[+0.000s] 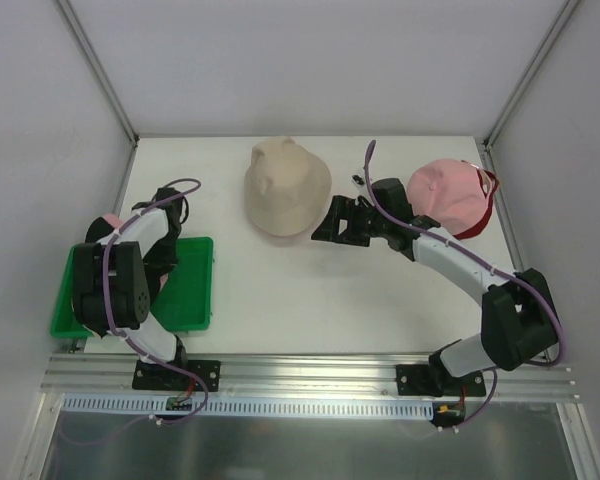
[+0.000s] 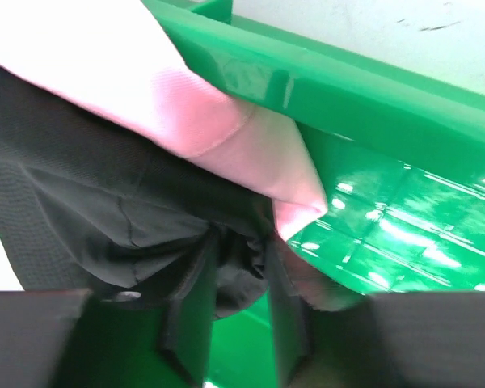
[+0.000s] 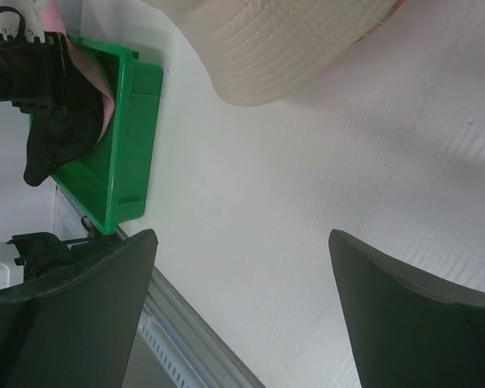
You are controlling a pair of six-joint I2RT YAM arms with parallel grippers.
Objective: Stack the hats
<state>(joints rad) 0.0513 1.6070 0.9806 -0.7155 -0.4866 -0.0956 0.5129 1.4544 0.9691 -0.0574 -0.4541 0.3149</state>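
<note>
In the left wrist view my left gripper (image 2: 238,242) is shut on a bunched fold of the black hat (image 2: 81,210), low in the green tray (image 2: 388,105). A pink hat (image 2: 145,89) lies over the black one. The right wrist view shows the black hat (image 3: 56,145) hanging at the tray's end. A beige bucket hat (image 1: 285,185) sits at the table's back middle. My right gripper (image 1: 325,222) stands open and empty just right of its brim. A pink cap (image 1: 442,188) rests on a red cap (image 1: 483,215) at the back right.
The green tray (image 1: 195,290) lies at the front left under the left arm. White walls with metal posts close the table's back and sides. An aluminium rail runs along the near edge. A small dark part of the right arm's wrist shows between the beige hat and the caps.
</note>
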